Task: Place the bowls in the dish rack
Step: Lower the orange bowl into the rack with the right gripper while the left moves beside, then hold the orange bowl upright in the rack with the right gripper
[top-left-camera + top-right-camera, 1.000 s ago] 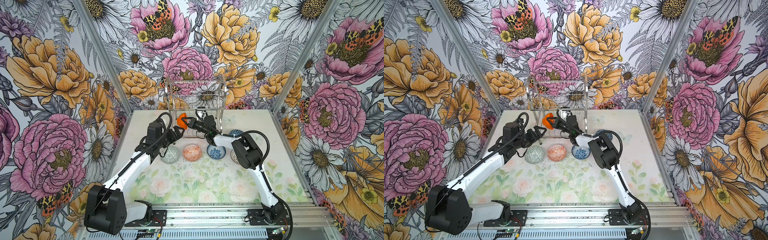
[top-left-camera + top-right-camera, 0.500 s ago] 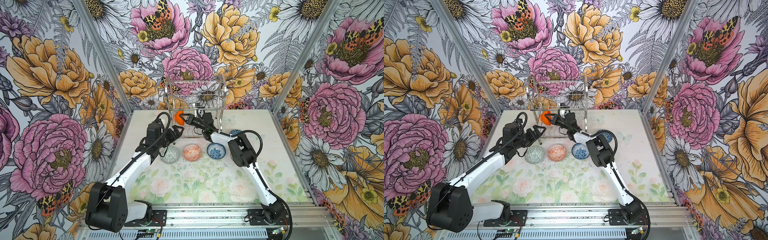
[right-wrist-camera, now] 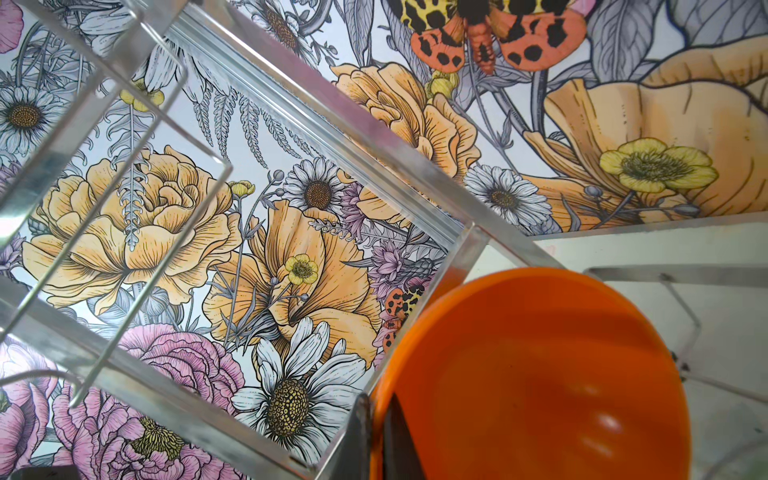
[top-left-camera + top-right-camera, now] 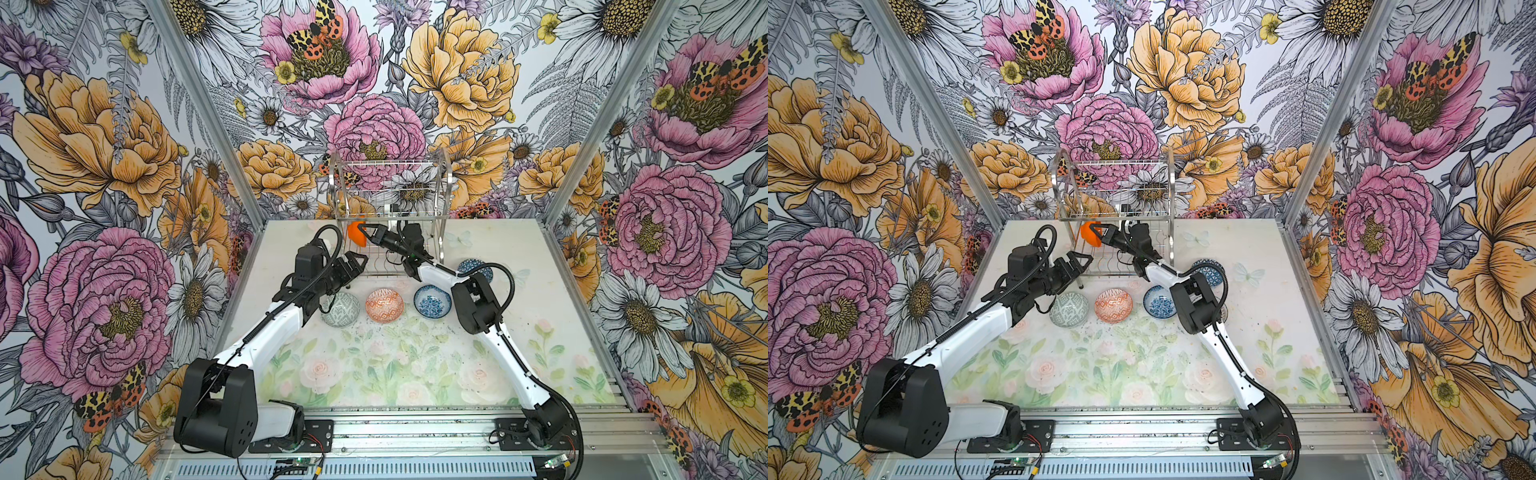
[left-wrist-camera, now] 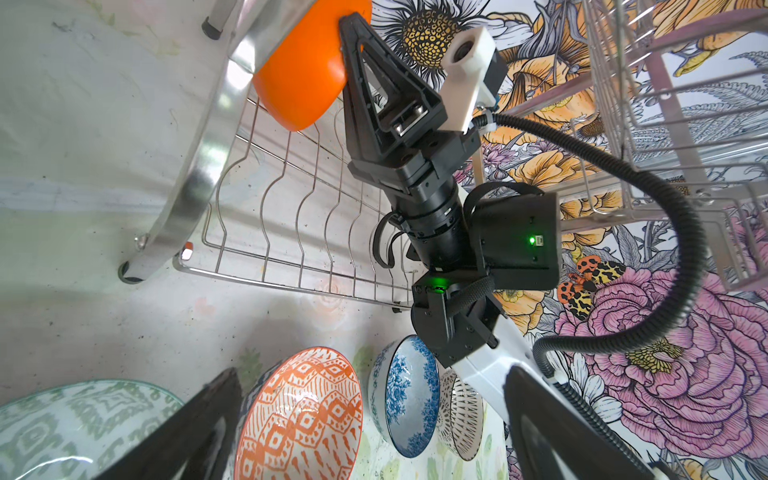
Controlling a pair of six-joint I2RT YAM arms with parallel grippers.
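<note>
Orange bowl (image 4: 356,235) is pinched at its rim by right gripper (image 4: 365,226), on edge over lower tier of dish rack (image 4: 390,187), by the arched side frame; contact w/ wires can't be made out. Right wrist view crops the bowl. Left gripper (image 4: 354,259): jaws wide apart, empty, just in front of rack. On table (image 4: 374,374), in a row: grey-green bowl (image 4: 340,309), orange-white bowl (image 4: 384,305), blue-white bowl (image 4: 432,300). Dark-blue bowl (image 4: 478,266) & black-white bowl (image 5: 461,415) partly hidden by right arm.
</note>
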